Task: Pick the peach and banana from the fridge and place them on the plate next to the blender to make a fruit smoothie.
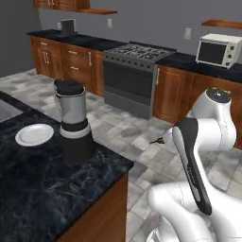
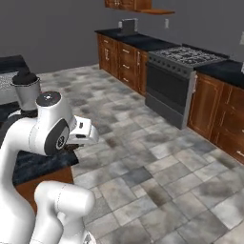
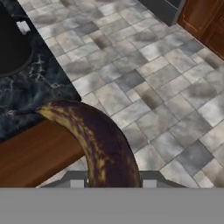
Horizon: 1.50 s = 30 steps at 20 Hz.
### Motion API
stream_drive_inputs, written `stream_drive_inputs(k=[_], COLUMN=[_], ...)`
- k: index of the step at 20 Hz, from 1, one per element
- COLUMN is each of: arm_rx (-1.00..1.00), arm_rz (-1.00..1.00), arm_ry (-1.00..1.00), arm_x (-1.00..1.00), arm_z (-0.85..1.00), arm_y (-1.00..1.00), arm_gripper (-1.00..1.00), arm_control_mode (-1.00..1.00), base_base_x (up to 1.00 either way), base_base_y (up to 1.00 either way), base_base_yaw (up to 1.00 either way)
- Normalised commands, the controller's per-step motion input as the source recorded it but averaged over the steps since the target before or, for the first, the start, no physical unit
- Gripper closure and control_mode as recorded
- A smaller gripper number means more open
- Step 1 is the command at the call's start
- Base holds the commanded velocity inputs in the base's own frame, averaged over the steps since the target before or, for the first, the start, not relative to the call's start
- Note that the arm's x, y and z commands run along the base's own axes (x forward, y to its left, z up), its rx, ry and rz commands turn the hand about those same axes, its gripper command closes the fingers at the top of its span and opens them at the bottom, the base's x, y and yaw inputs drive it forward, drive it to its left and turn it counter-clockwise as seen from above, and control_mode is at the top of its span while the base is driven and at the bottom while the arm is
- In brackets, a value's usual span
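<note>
My gripper point(image 3: 113, 181) is shut on the banana point(image 3: 94, 140), a dark brown-black curved fruit with yellowish specks that rises between the fingertips. It hangs over the corner of the dark marble counter point(image 3: 39, 96), by the blender's black base point(image 3: 11, 43). The banana's tip point(image 1: 157, 140) pokes out from behind my arm. On that counter point(image 1: 47, 179) stands the blender point(image 1: 73, 120) with its clear jug and black lid, and the white plate point(image 1: 34, 134) lies just left of it, bare. The blender point(image 2: 26, 93) sits behind my wrist. The peach and the fridge are out of view.
Across the grey tiled floor point(image 1: 127, 132) runs a row of wooden cabinets with a steel stove point(image 1: 132, 71), a white toaster oven point(image 1: 217, 49) and a dark toaster point(image 1: 67, 26). A sink edge point(image 1: 7, 111) lies left of the plate.
</note>
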Motion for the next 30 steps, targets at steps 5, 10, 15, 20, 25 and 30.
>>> stream_drive_inputs(k=[5, 10, 15, 20, 25, 30], arm_rx=[0.0, 0.0, 0.0, 0.0, 0.0, 0.0], arm_rz=[0.0, 0.0, 0.0, 0.0, 0.0, 0.0], arm_ry=[0.0, 0.0, 0.0, 0.0, 0.0, 0.0], arm_x=[0.0, 0.0, 0.0, 0.0, 0.0, 0.0], arm_z=[0.0, 0.0, 0.0, 0.0, 0.0, 0.0], arm_y=[0.0, 0.0, 0.0, 0.0, 0.0, 0.0], arm_gripper=[1.0, 1.0, 1.0, 1.0, 1.0, 1.0], arm_control_mode=[1.0, 1.0, 1.0, 1.0, 1.0, 1.0], base_base_x=[0.34, 0.9, 0.96, 1.0, 1.0, 0.99], base_base_y=[-0.4, -1.0, -1.0, -0.86, -0.65, -0.42], base_base_yaw=[0.57, 0.31, 0.29, 0.33, 0.36, 0.64])
